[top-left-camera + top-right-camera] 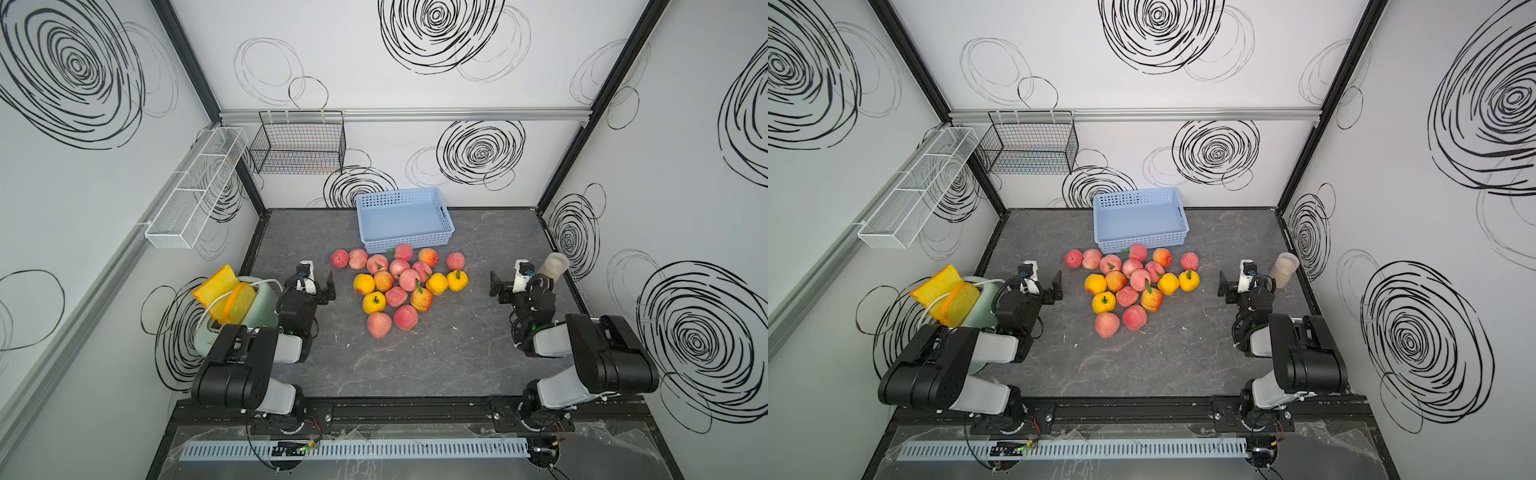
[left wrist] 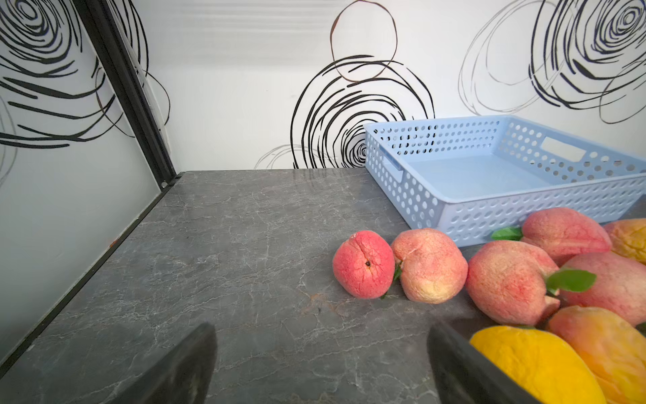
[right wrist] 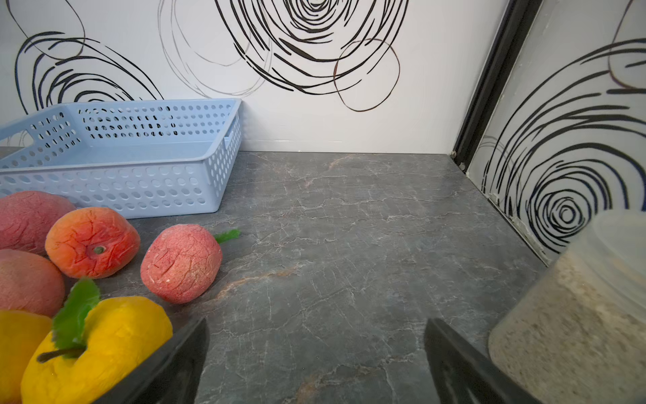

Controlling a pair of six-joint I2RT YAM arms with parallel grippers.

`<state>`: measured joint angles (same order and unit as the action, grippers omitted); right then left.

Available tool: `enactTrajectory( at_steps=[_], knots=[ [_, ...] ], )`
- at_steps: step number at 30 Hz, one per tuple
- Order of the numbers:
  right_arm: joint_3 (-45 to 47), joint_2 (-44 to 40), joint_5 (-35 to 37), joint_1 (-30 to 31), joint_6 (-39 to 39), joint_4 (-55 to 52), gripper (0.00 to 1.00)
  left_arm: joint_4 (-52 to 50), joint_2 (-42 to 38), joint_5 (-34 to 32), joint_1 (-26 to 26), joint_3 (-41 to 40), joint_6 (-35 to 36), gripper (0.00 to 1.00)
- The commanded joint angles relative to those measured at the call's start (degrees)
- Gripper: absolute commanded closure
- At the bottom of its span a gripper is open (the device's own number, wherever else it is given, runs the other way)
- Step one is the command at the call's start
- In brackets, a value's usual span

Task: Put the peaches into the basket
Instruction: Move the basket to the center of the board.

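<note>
Eighteen peaches (image 1: 409, 279) lie heaped on the worktop (image 1: 457, 353) just before the empty basket (image 1: 407, 243), so, with left fingers (image 1: 330, 286) and right fingers (image 1: 494, 284) spread wide and holding nothing, we judge it best to straddle an outlying fruit first.

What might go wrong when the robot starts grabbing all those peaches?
1. The peaches lie bunched and touching, so grabbing one might push its neighbours and send them rolling across the table.
2. The jar stands close beside the open right claw; a sideways swing might tip it.
3. The basket is shallow, so that many peaches might heap up and spill over.
</note>
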<state>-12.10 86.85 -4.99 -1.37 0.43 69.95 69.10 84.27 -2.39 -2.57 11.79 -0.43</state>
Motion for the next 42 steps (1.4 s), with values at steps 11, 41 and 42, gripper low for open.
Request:
enactTrajectory(
  at_steps=[11, 41, 42],
  knots=[
    [-0.57, -0.01, -0.2, -0.13, -0.79, 0.73, 0.01, 3.32, -0.42, 0.3, 0.13, 0.51, 0.07, 0.02],
    [-2.81, -10.05, 5.43, 3.76, -2.34, -12.09, 0.01, -8.66, -13.53, -13.19, -3.96, 0.48, -1.76, 0.02],
    [-3.28, -11.72, 6.39, 4.5, -2.22, -14.79, 0.01, -10.53, -14.51, -14.38, -4.7, 0.87, -2.09, 0.03]
  ],
)
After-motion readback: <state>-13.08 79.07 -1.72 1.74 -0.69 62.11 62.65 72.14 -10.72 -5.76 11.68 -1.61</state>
